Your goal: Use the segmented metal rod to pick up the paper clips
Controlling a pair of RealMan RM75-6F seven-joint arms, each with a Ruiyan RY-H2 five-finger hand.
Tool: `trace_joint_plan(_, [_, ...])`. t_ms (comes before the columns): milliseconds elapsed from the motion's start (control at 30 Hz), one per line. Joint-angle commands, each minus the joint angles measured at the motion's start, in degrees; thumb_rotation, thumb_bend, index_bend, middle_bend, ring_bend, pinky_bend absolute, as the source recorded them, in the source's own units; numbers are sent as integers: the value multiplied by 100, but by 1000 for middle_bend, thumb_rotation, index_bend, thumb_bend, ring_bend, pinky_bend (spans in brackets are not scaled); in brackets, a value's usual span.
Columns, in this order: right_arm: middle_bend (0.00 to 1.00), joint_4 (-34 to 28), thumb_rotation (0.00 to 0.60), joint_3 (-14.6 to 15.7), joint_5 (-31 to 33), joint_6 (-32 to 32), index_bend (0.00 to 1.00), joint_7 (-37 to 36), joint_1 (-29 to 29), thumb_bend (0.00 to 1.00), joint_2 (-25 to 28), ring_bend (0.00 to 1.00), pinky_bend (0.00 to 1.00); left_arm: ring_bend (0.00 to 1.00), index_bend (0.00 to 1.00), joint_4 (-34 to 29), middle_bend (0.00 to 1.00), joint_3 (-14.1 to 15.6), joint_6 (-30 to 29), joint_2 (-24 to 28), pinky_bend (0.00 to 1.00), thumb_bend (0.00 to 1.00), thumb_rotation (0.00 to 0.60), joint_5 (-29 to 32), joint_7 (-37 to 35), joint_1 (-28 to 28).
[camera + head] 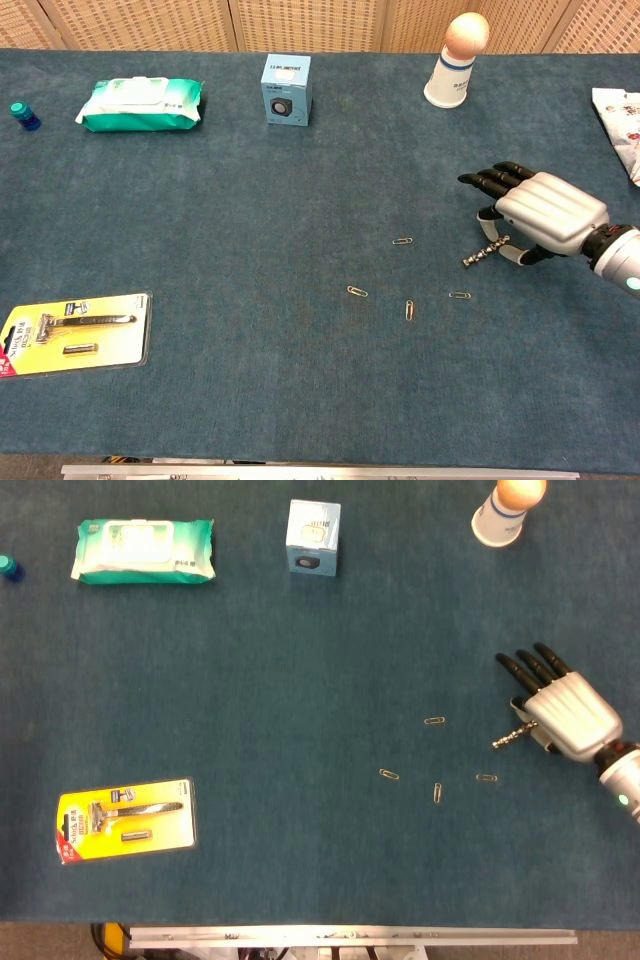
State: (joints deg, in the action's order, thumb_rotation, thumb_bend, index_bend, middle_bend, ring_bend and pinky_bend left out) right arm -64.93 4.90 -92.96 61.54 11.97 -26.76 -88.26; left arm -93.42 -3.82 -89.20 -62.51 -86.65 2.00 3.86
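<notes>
The segmented metal rod (pixel 506 738) (pixel 483 252) sticks out leftward from under my right hand (pixel 567 710) (pixel 548 212) at the table's right side. The thumb and one finger appear to pinch its near end, which the palm hides. The other fingers stretch forward. Several paper clips lie on the blue cloth left of the rod tip: one (pixel 434 721) (pixel 402 241) farther back, one (pixel 487 777) (pixel 459 295) nearest the hand, and two more (pixel 437 792) (pixel 389 774) toward the front. The rod touches none of them. My left hand does not show.
A wet-wipes pack (pixel 145 550) and a small blue box (pixel 314 537) sit at the back. A white cup with an orange ball (pixel 508 510) stands back right. A yellow razor pack (pixel 125 820) lies front left. A printed packet (pixel 625 115) is at the right edge.
</notes>
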Motion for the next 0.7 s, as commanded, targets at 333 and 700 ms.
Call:
trace_joint_plan(333, [25, -571, 600, 54, -124, 284, 607, 272, 115, 304, 348, 0, 11, 382, 539, 1, 462, -4, -13, -5, 609, 255, 600, -7, 13, 0])
trace_joint_plan(700, [25, -1158, 600, 117, -227, 399, 607, 618, 194, 305, 632, 0, 11, 382, 539, -8, 462, -27, -82, 32, 609, 255, 600, -10, -56, -25])
